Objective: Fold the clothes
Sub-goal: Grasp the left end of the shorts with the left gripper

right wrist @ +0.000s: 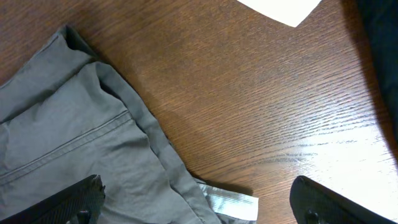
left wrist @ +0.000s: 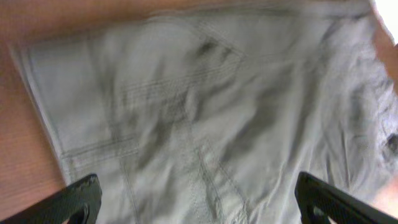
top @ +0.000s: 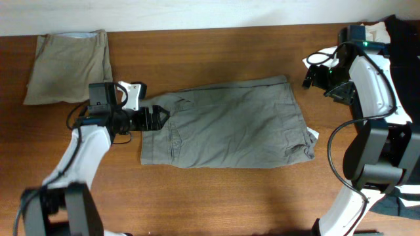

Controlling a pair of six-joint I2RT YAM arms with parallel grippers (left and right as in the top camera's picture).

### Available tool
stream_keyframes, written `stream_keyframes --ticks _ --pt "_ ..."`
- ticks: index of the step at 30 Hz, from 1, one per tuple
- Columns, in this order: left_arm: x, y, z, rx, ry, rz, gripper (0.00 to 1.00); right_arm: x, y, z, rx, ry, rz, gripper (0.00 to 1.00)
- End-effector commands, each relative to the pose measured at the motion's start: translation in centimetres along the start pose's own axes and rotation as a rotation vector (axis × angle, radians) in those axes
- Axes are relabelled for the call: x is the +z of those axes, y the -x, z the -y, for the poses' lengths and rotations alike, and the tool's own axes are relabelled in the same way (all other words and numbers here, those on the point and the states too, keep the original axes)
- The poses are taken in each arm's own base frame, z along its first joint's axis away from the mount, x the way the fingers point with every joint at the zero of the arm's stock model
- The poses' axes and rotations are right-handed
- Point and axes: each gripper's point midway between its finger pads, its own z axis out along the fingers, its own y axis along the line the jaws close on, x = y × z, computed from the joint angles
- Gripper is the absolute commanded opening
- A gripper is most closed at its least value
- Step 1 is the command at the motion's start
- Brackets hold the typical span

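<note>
1. Left jaws: spread wide with nothing between them, poised low over the left end of the grey shorts. Not touching the cloth.
2. Right jaws: likewise wide apart and empty, just off the far right corner of the shorts, above the cloth's edge and the bare surface.
3. Shorts: spread flat in the middle of the surface, long way running left to right, pocket seams facing up, lightly wrinkled, already doubled over lengthwise.
4. Elsewhere: khaki garment folded at the far left; black garment at the far right edge, with a white sheet or cloth near it.
5. Step in hand, by the look of it: lining up for the next fold of the shorts, with the laying-out seemingly done.
6. Next move probably calls for: closing each pair on an end or corner, pinching the layers cleanly, then lifting together and carrying one half over the other with edges matched.
7. Writing: none readable, and no brand seen. White tag poking out from under the near right hem; any print too small to make out.
</note>
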Motion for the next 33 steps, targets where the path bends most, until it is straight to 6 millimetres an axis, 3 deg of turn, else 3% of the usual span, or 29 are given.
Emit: stream_keyframes --ticks 1,3,9,14,21,22,26,29,33 --pt "0.0 0.7 -3.2 -0.106 0.061 -0.044 0.99 0.0 -0.1 -0.2 -0.001 -0.001 0.0 0.99" --pt "0.1 0.5 -4.5 -0.137 0.082 -0.054 0.99 0.0 -0.1 -0.2 -0.001 0.0 0.002 0.99" --pt "2.9 -3.6 -6.4 -0.243 0.078 -0.204 0.99 0.2 -0.2 -0.2 -0.001 -0.002 -0.006 0.99" --pt "4.0 -4.8 -5.5 -0.276 -0.001 -0.249 0.99 0.2 -0.2 -0.2 -0.001 -0.002 -0.006 0.99" --pt "7.6 -8.2 -3.0 -0.238 -0.029 -0.395 0.97 0.2 -0.3 -0.1 0.0 -0.004 -0.012 0.99" --pt "7.7 -8.4 -3.0 -0.239 -0.029 -0.401 0.82 0.2 -0.4 -0.1 -0.001 -0.004 -0.014 0.99" --pt "7.6 -8.0 -3.5 -0.244 -0.022 -0.388 0.01 0.2 -0.6 -0.1 0.0 -0.002 -0.021 0.99" --pt "6.5 -6.9 -4.8 -0.286 0.005 -0.375 0.01 0.4 -1.5 -0.8 -0.006 0.027 -0.056 0.99" --pt "2.7 -5.3 -8.7 -0.357 0.169 -0.403 0.01 1.9 -3.7 -2.8 -0.066 0.021 -0.101 0.93"
